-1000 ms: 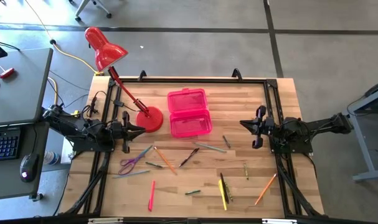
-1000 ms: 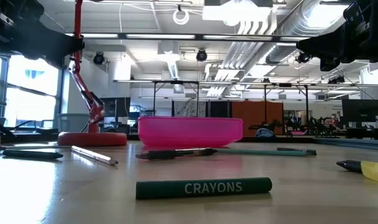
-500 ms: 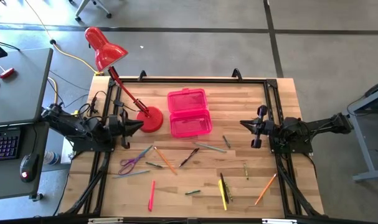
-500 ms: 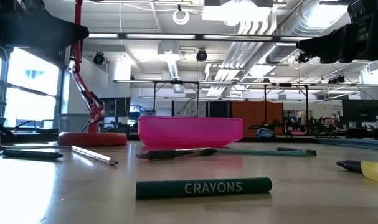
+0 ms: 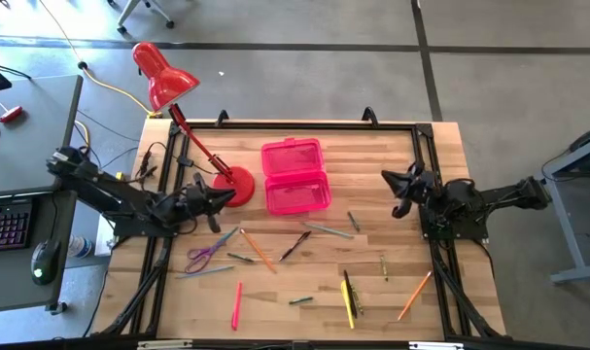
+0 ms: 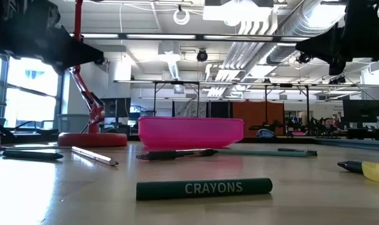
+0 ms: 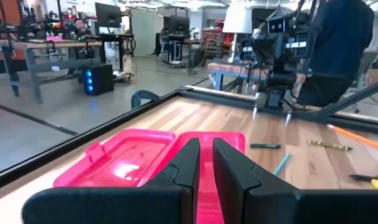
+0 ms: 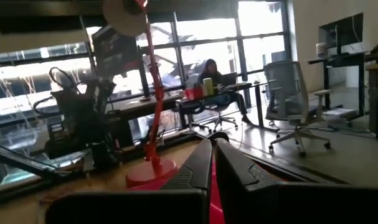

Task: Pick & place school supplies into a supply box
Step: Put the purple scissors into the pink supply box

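Lying nearest the table-height camera, a green crayon (image 6: 204, 188) sits flat on the wood, with a dark pen (image 6: 175, 154) and a pencil (image 6: 94, 155) behind it and the supply box (image 6: 190, 130) beyond those, its lid swung open flat. Nothing has gone into the box as far as the overhead view shows; the supplies are strewn loose, probably so each can be taken singly.

Both arms hang above the table, empty. The left gripper (image 5: 220, 197) has its two fingers (image 7: 187, 163) drawn nearly together with only a thin slit between them, holding nothing. Just ahead of it lies the open box (image 5: 295, 177), the red lamp base (image 5: 233, 187) sits just beside it, and the purple scissors (image 5: 206, 255) and an orange pencil (image 5: 257, 249) lie on the table just off its side, toward the near edge.

The right gripper (image 5: 403, 189) faces the box from the opposite side, its fingers likewise pressed close and gripping nothing. A small grey stick (image 5: 353, 221) is the closest item to it; the yellow pencil (image 5: 348, 301) and another orange pencil (image 5: 414, 296) lie well apart from it. Either gripper would need to spread its fingers before descending.
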